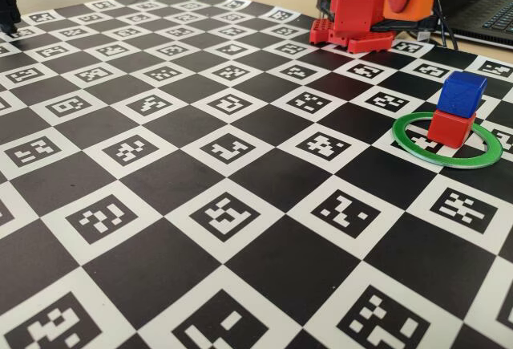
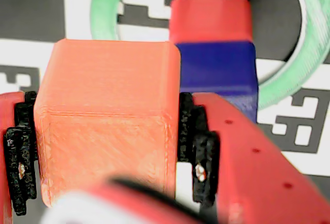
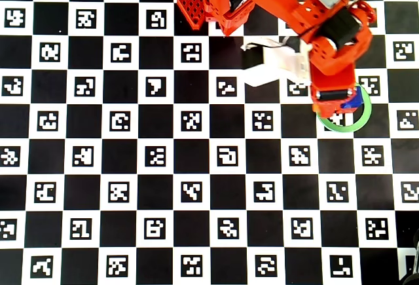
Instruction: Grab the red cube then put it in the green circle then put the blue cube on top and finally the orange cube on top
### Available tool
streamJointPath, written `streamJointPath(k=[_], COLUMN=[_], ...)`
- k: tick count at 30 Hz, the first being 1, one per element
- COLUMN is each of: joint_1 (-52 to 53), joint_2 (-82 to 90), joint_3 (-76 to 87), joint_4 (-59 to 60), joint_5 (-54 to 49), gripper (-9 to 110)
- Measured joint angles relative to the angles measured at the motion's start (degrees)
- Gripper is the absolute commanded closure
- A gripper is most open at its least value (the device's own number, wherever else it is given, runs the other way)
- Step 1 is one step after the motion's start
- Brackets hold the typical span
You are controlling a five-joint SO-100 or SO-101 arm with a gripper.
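In the fixed view, the red cube [image 1: 451, 127] is seen resting inside the green circle [image 1: 447, 140] on the chequered marker mat [image 1: 240, 204], and the blue cube [image 1: 462, 93] is stacked on top of it, slightly offset. The arm's base [image 1: 362, 8] is shown at the top; the gripper is partly visible here, as is the orange cube.

In the wrist view, the orange cube [image 2: 108, 116] is held between the black fingertips [image 2: 198, 154] of the gripper [image 2: 105, 152], the jaws being closed against its two sides. Beyond it, the blue cube [image 2: 216, 72] and the red cube [image 2: 210, 19] are seen inside the green circle [image 2: 105, 7].

In the overhead view, the arm [image 3: 314, 29] is extended over the green circle [image 3: 344, 126], and a corner of the blue cube [image 3: 354, 100] is left uncovered beside it.

The first two placements are judged done; setting the orange cube on the blue one remains, and it is not yet released.
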Motion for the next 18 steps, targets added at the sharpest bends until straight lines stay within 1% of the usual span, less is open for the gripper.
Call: streamJointPath(k=[12,18], joint_1=[-11.0,-12.6], joint_2=[-9.0,-14.0], joint_3=[-9.8,-12.9], joint_4=[1.5,1.8], joint_5=[7.0,9.1], gripper=[96,96])
